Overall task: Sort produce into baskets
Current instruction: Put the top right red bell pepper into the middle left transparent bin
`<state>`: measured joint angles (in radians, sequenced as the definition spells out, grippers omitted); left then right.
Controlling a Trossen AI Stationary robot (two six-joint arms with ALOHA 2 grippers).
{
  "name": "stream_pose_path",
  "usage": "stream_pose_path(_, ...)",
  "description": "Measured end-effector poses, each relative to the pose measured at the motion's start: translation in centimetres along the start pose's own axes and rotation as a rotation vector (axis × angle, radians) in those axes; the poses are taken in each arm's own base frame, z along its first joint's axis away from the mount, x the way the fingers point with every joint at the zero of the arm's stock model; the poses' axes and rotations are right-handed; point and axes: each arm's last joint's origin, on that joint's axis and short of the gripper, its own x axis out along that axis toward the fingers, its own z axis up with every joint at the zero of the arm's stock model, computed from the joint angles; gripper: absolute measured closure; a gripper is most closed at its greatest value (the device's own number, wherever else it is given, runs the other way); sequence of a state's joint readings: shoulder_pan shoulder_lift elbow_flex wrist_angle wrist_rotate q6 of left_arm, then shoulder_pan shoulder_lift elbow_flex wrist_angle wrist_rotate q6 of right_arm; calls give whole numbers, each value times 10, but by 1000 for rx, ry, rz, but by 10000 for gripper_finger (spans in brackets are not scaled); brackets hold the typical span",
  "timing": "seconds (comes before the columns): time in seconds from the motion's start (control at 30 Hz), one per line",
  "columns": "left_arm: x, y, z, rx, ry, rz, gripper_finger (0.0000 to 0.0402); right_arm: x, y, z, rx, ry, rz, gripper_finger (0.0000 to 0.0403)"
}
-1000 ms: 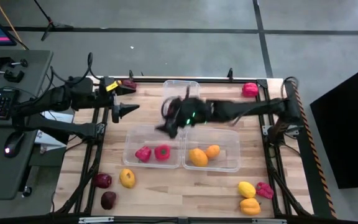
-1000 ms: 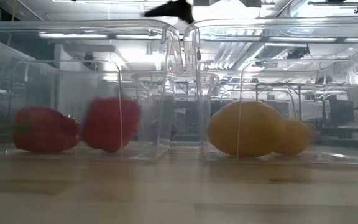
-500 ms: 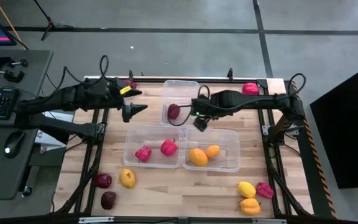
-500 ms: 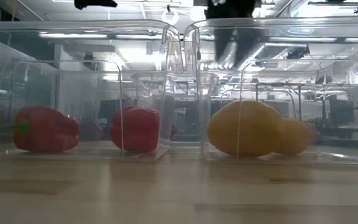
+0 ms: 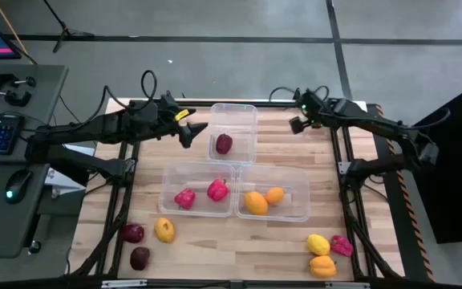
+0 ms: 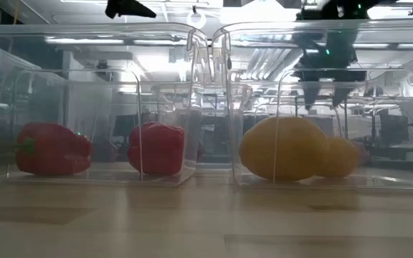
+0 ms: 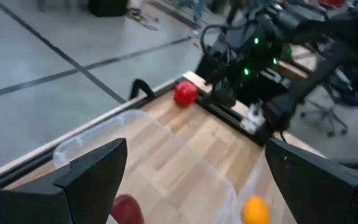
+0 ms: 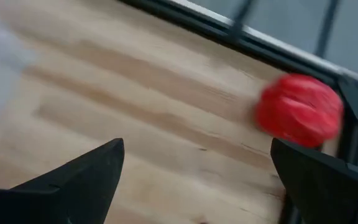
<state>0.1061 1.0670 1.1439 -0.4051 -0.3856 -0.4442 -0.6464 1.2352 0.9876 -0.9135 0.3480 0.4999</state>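
Note:
Three clear tubs stand mid-table. The far tub [image 5: 247, 112] holds a maroon piece [image 5: 224, 144]. The near-left tub [image 5: 167, 183] holds two red pieces [image 5: 184, 197] [image 5: 217, 190]. The near-right tub [image 5: 299, 197] holds a yellow piece [image 5: 255, 202] and an orange one [image 5: 274, 194]. My left gripper [image 5: 196, 134] hangs open and empty just left of the far tub. My right gripper [image 5: 295, 122] is open and empty above the far right corner. A red piece [image 8: 300, 111] lies on the wood there; in the high view my right arm hides it.
Loose pieces lie near the front edge: two maroon [image 5: 132, 233] [image 5: 139, 258] and a yellow [image 5: 164, 230] at the left; a yellow [image 5: 318, 244], a red [image 5: 342, 245] and an orange [image 5: 322, 265] at the right. A black frame [image 5: 339, 148] borders the table.
My right gripper has swung from above the near-left tub toward the far right corner, past the far tub. The right-hand red piece in the near-left tub has shifted a little rightward and come to rest. My left gripper has moved right, toward the far tub.

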Motion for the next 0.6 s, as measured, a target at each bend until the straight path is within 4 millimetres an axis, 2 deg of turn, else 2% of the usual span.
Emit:
stream_pose_path(0.1,5,2,2,-11,-29,33,30,21,-23,11,76,37,-63,6)
stream_pose_path(0.3,13,13,13,-7,-86,60,30,56,-51,44,52,177,-110,6)
stream_pose_path(0.47,10,17,16,-13,-85,32,30,79,-57,68,-41,316,-127,6)
stream_pose_path(0.6,10,16,16,8,-73,7,30,97,-54,77,-108,448,-157,6)
